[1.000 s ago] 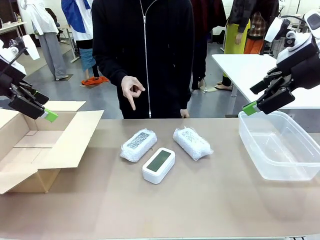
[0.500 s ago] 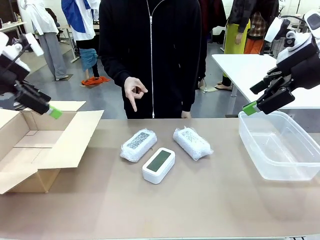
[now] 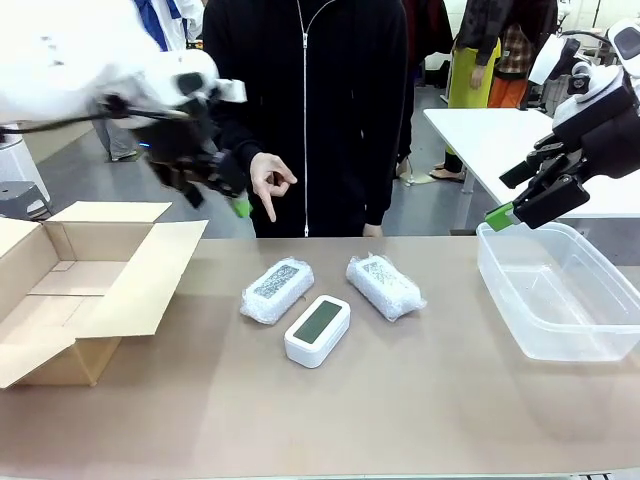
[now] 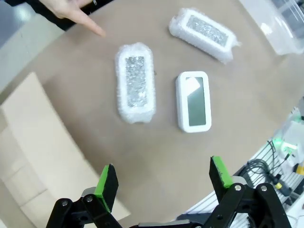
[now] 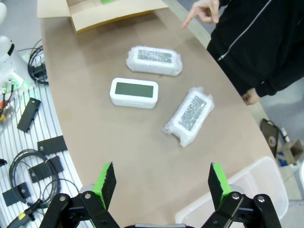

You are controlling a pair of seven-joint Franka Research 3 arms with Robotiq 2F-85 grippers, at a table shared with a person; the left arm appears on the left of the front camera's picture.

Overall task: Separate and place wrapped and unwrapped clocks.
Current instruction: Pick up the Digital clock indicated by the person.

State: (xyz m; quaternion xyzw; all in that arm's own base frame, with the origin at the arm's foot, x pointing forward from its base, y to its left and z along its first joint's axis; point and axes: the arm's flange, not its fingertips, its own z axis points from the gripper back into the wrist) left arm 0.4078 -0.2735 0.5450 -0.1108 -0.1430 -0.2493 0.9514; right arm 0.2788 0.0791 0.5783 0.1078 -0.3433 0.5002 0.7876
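Two wrapped clocks in crinkly whitish wrap lie mid-table, one on the left [image 3: 277, 289] [image 4: 136, 81] [image 5: 154, 60] and one on the right [image 3: 385, 285] [image 4: 204, 34] [image 5: 189, 115]. The unwrapped clock [image 3: 317, 330] [image 4: 193, 100] [image 5: 134, 93], smooth white with a grey-green screen, sits just in front of them. My left gripper [image 3: 220, 195] [image 4: 163, 178] hangs open and motion-blurred, high over the table's left half and close to the person's pointing hand [image 3: 265, 182]. Open too, my right gripper [image 3: 503, 198] [image 5: 161, 178] hovers above the plastic bin's left end. Neither holds anything.
An open cardboard box [image 3: 70, 290] [image 4: 38, 156] [image 5: 104, 12] stands at the table's left. At the right sits a clear plastic bin [image 3: 560, 290] [image 5: 237, 194]. The person in black stands at the far edge, one finger pointing down.
My left arm has swung from above the cardboard box to the right, up beside the person's hand. The right arm and the clocks have not moved.
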